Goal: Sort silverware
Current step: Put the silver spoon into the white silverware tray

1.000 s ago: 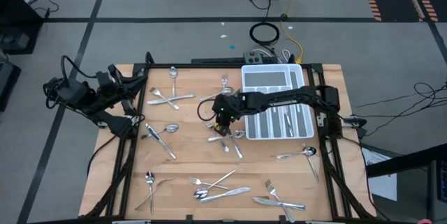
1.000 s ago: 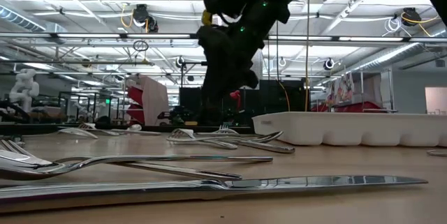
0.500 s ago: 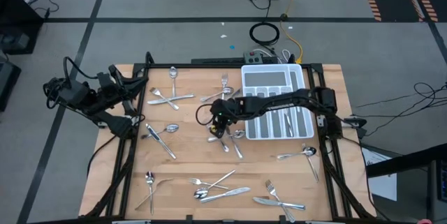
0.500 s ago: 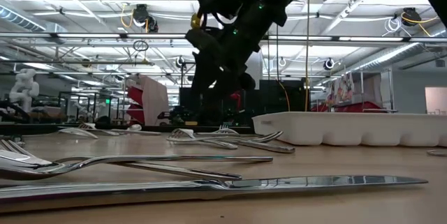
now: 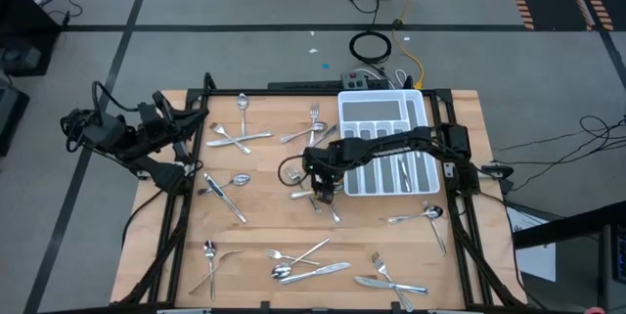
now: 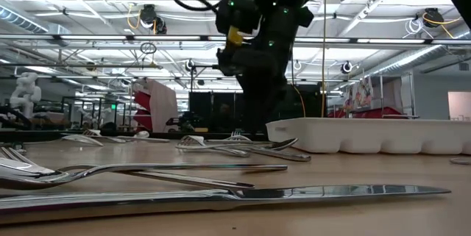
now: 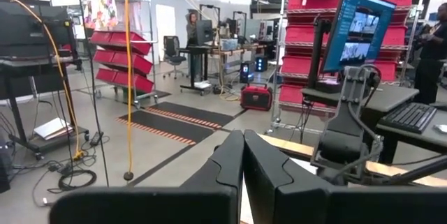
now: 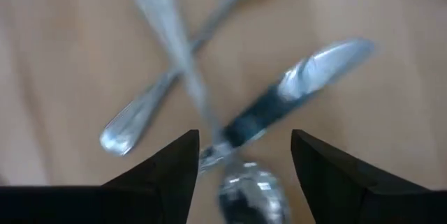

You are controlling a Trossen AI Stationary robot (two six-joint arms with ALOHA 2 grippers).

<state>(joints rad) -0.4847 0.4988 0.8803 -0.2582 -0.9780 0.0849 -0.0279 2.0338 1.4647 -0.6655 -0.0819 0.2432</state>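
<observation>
Silverware lies scattered over the wooden table. A small pile point(image 5: 321, 200) of crossed pieces lies near the table's middle, left of the white tray point(image 5: 389, 148). My right gripper point(image 5: 321, 188) hangs open just above this pile, pointing steeply down. In the right wrist view its fingers point(image 8: 174, 175) stand apart over a knife point(image 8: 300, 84), a spoon bowl point(image 8: 251, 189) and a crossing handle point(image 8: 164, 25), touching none of them. My left gripper point(image 7: 243, 161) is shut on nothing and waits level at the table's left edge point(image 5: 181, 133).
The tray holds a single piece point(image 5: 401, 169) in one of its slots. More forks, spoons and knives lie at the far left point(image 5: 240, 136), left point(image 5: 223, 189), near edge point(image 5: 308, 263) and right point(image 5: 419, 216). In the low view a knife point(image 6: 294, 192) lies close to the camera.
My right gripper has gone down and toward the table's near edge, a little toward the tray, and has tipped to point more steeply down over the pile. The silverware has stayed where it was.
</observation>
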